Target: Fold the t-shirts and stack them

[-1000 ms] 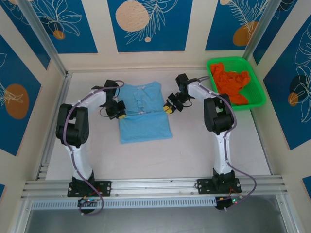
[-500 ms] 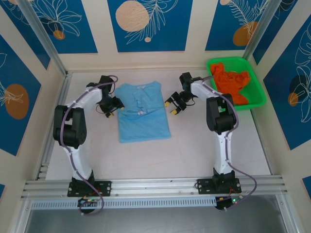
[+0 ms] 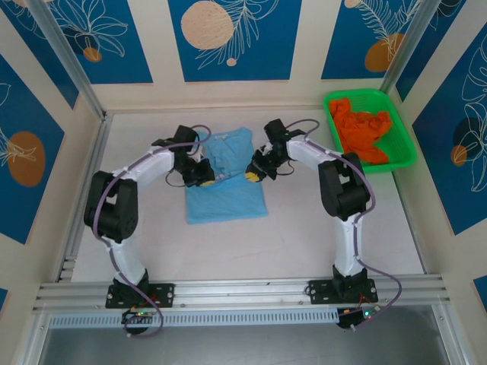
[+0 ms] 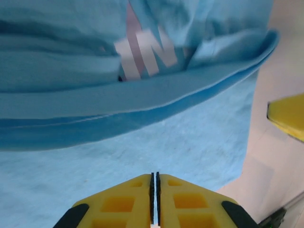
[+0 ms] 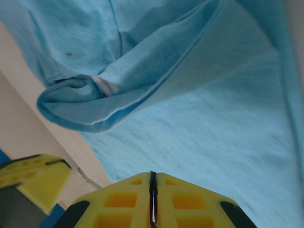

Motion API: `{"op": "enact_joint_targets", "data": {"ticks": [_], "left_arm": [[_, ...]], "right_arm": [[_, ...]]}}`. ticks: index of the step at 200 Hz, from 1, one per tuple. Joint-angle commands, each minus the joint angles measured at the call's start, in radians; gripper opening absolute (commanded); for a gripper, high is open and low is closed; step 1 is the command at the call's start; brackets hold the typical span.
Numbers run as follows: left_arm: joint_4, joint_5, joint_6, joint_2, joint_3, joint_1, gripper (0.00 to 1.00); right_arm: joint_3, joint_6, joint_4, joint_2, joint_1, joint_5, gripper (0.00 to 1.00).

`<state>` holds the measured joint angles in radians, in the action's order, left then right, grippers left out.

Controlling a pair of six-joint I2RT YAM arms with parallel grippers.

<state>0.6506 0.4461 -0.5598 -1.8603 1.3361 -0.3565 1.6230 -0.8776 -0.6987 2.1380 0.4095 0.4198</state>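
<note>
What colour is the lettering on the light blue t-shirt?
The lettering on the light blue t-shirt is white; the left wrist view shows it best.

The pale tabletop (image 3: 304,228) carries a light blue t-shirt (image 3: 228,194) toward 12 o'clock and a green basket (image 3: 370,93) at 2 o'clock.

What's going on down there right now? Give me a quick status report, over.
Fingers slightly open: left gripper and right gripper flank the light blue t-shirt. Partly folded, top bunched. The orange t-shirt waits in the green basket. Nothing blocking.
</note>
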Motion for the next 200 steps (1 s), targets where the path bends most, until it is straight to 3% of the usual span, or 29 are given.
{"op": "enact_joint_targets", "data": {"ticks": [1,60,106,157,200], "left_arm": [[-0.015,0.075,0.069,-0.009,-0.052,-0.016,0.11],[-0.050,0.046,0.146,-0.031,-0.053,-0.035,0.18],[-0.043,-0.182,0.126,-0.081,0.009,-0.029,0.22],[-0.019,-0.311,0.041,-0.109,0.040,0.034,0.24],[-0.055,-0.318,-0.014,-0.097,-0.057,0.115,0.25]], "right_arm": [[0.111,0.009,-0.096,0.089,0.007,0.003,0.12],[0.330,-0.036,-0.223,0.259,-0.016,-0.053,0.19],[0.369,-0.084,-0.234,0.301,-0.035,-0.029,0.25],[0.350,-0.079,-0.260,0.308,-0.065,-0.024,0.27],[0.364,-0.075,-0.263,0.326,-0.078,-0.010,0.29]]}}
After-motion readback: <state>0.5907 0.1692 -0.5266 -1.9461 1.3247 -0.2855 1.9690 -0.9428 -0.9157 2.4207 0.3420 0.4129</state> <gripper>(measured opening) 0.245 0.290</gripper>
